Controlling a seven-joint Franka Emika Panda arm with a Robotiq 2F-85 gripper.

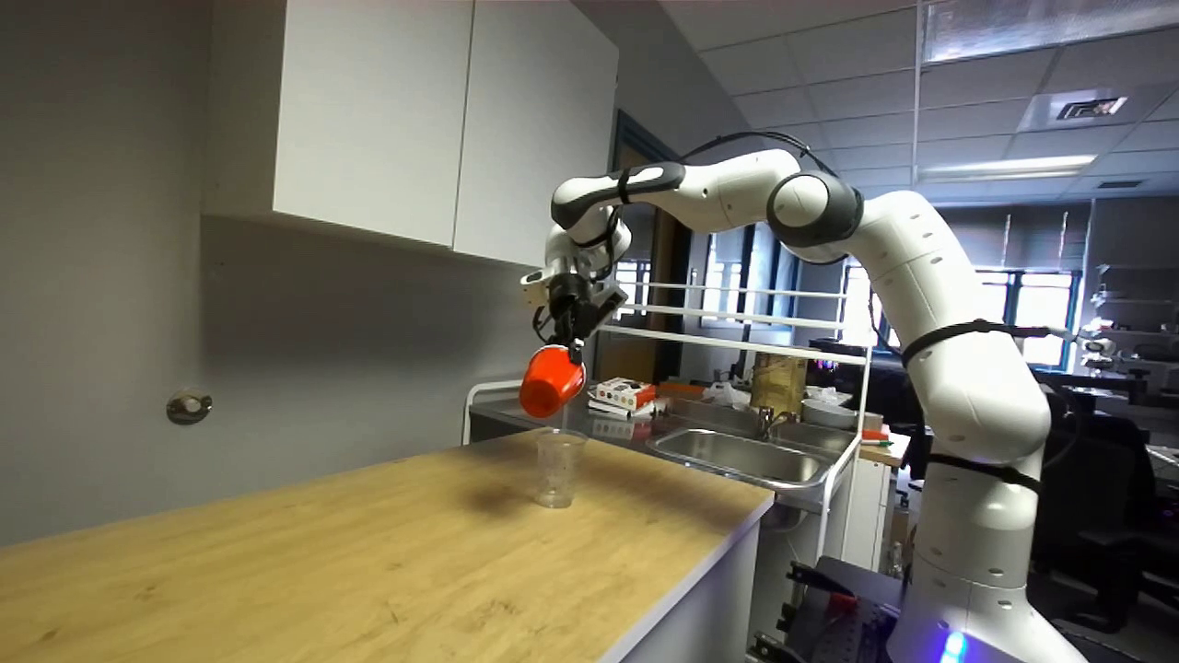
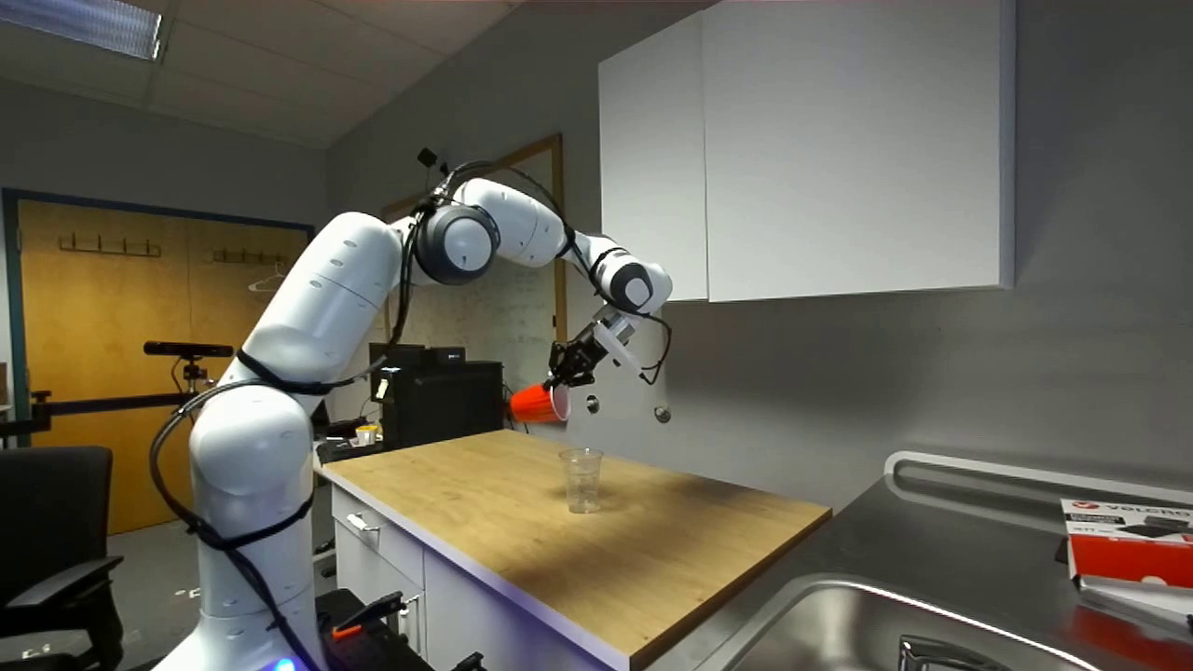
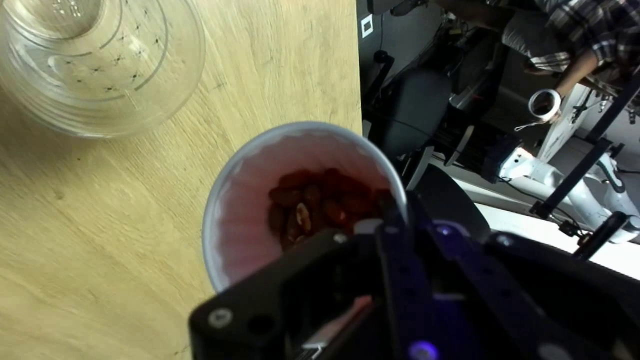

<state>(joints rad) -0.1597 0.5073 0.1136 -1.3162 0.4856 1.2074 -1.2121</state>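
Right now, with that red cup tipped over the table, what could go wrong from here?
Spill: the red cup is tilted with brown pieces inside; tipping further might drop some onto the tabletop, missing the clear cup.
Slip: the gripper pinches the red cup near its rim, so the cup might swivel.
Knock: the clear cup stands lower and unheld; a low swing might topple it.

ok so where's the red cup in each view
In an exterior view: red cup near the middle, above the clear cup.
In an exterior view: red cup near the middle, up-left of the clear cup.
Wrist view: red cup near the middle, open mouth showing.
Shared landmark: clear cup, upper left in the wrist view.
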